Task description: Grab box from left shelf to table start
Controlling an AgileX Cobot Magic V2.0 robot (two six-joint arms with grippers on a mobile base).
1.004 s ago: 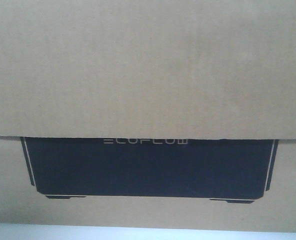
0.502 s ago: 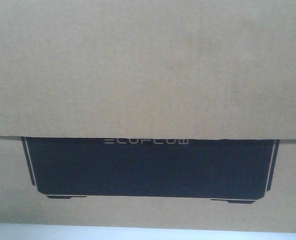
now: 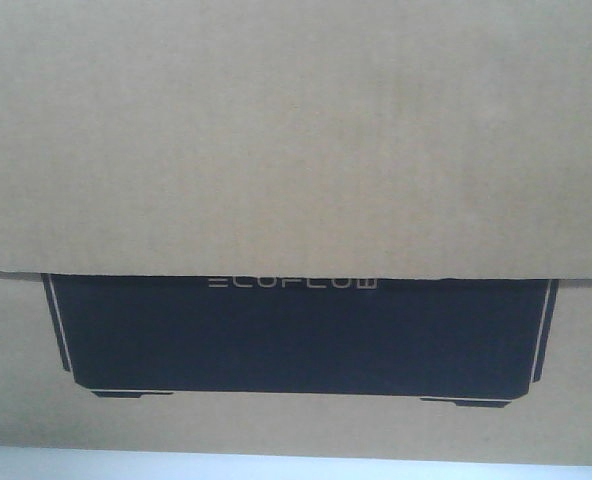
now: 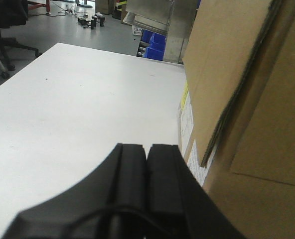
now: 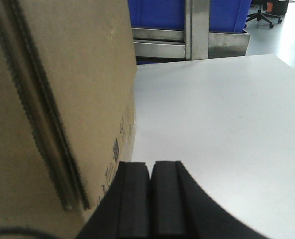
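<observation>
White table [image 4: 73, 109] under brown corrugated box [image 3: 296, 150] w/ black ECOFLOW panel; both tools pressed together, flanking box.

Left gripper [image 4: 147, 152] jaws closed together; right gripper [image 5: 151, 169] likewise, both level.

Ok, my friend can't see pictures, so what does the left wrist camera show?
A tall brown cardboard box stands on a white table, filling the right side of the view. The left gripper is at the bottom, its black fingers pressed together beside the box. Far behind are blue bins and a grey floor.
</observation>
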